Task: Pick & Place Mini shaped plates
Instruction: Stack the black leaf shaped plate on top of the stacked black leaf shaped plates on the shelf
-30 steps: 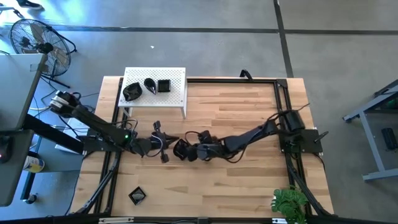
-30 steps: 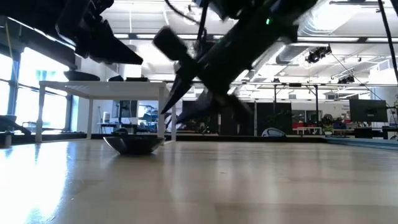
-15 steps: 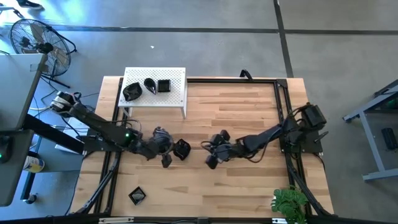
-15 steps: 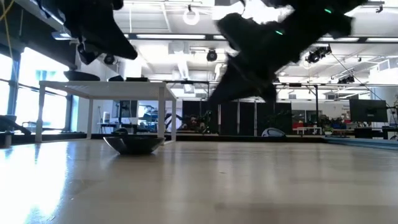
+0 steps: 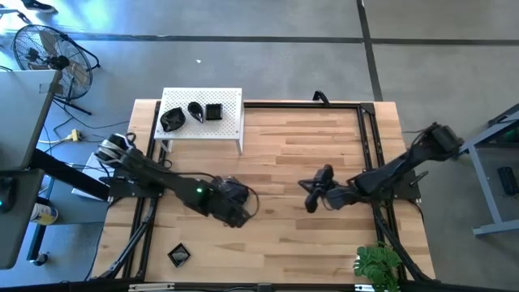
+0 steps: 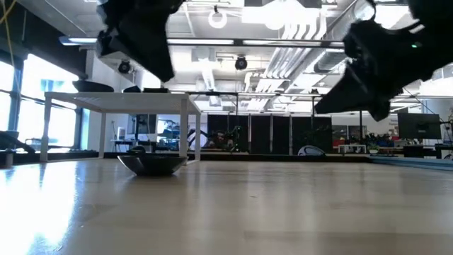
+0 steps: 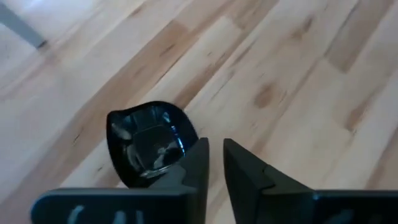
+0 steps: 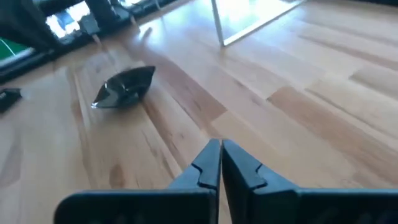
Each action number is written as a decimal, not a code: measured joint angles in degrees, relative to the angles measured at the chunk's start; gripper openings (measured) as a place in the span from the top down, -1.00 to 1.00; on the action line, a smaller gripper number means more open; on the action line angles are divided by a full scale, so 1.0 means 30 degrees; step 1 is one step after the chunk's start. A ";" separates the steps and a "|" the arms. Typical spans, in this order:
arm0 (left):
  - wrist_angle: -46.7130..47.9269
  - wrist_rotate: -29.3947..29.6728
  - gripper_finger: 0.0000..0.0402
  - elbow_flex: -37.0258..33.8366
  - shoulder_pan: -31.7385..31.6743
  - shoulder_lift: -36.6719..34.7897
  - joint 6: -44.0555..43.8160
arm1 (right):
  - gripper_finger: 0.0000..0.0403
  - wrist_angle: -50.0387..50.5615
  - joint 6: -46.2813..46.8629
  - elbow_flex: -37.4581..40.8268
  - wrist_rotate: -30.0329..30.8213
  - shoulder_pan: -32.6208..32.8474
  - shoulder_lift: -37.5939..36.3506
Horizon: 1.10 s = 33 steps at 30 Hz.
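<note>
A glossy black mini plate (image 7: 146,144) was seen lying on the bare wood of the table (image 5: 324,146), left of centre, directly beneath the left gripper (image 7: 215,155). In the left wrist view that gripper's fingers were parted by a narrow gap and gripped nothing, the plate lying just beside one finger and partly hidden behind it. Three more mini plates (image 5: 191,113) were set in a row on the white perforated stand (image 5: 231,128) at the table's far left corner, and another square plate (image 5: 179,255) lay alone near the front left edge.

The right gripper (image 5: 312,195) was held over the table right of centre, well apart from the left gripper. Its fingers (image 8: 208,163) were pressed together and empty. In the right wrist view, one black plate (image 8: 123,88) was seen on the wood further off. A green plant (image 5: 378,266) was visible at the front right corner.
</note>
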State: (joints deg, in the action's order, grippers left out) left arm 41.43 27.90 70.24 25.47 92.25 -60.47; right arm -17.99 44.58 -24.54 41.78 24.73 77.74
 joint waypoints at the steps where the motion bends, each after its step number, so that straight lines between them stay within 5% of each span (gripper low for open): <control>1: 0.0374 -0.0010 0.74 0.0612 -0.0062 0.0546 -0.0111 | 0.98 -0.0164 -0.0010 0.0493 0.0161 0.0160 -0.0520; 12: 0.3301 -0.3752 0.56 0.5257 -0.2806 0.5742 -0.2263 | 0.99 -0.3140 -0.0555 0.4043 0.2124 0.2079 -0.4008; 33: 0.4350 -0.5047 0.56 0.5470 -0.3504 0.8288 -0.3075 | 0.99 -0.4987 -0.1475 0.5365 0.3453 0.2602 -0.4256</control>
State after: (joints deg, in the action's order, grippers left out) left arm 54.48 12.76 86.65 14.96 117.11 -69.69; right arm -32.95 40.15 -8.45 52.14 32.53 64.97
